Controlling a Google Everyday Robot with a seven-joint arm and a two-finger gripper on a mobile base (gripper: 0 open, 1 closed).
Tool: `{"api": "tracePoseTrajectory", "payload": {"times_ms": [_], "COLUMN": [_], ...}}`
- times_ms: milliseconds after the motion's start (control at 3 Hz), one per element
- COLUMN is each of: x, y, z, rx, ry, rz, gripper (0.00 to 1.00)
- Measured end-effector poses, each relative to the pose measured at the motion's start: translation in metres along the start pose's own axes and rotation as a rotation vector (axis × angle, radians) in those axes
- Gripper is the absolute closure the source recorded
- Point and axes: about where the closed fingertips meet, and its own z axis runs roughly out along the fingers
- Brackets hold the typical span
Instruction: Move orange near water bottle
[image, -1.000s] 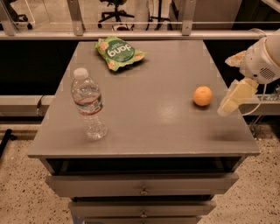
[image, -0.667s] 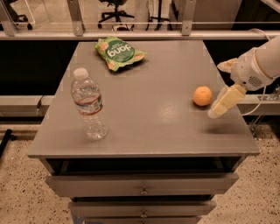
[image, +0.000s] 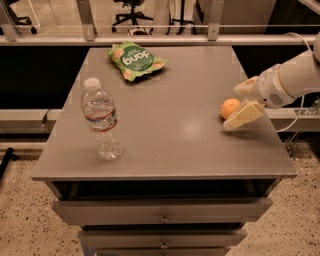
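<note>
orange (image: 229, 107): small, round, matte, near right edge of table (image: 165, 140) | pincer (image: 233, 106): spread open beside it, gripping nothing

On the table (image: 170, 105) the orange (image: 230, 107) lies far right by the pincer (image: 237, 106), water bottle (image: 102, 120) front-left, bag (image: 135, 60) behind.

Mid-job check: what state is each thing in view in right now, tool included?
orange: resting on the table, right side, not lifted.
tool: open, low at the table's right side, one finger either side of the orange.
water bottle: upright, cap on, front left, far from the orange.
snack bag: lying flat at the back.
</note>
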Motion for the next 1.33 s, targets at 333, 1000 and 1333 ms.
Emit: {"api": "tracePoseTrajectory", "payload": {"times_ms": [333,1000,1333], "x": [-0.001,-0.061,-0.082], "y": [-0.004,0.003,0.023], "z": [0.005,-0.033,-0.009], "rx": [-0.014,-0.071,-0.139], "ry": [-0.005,-0.114,-0.137], "rz": [0.055,0.040,-0.003], "gripper": [0.56,1.00,1.00]}}
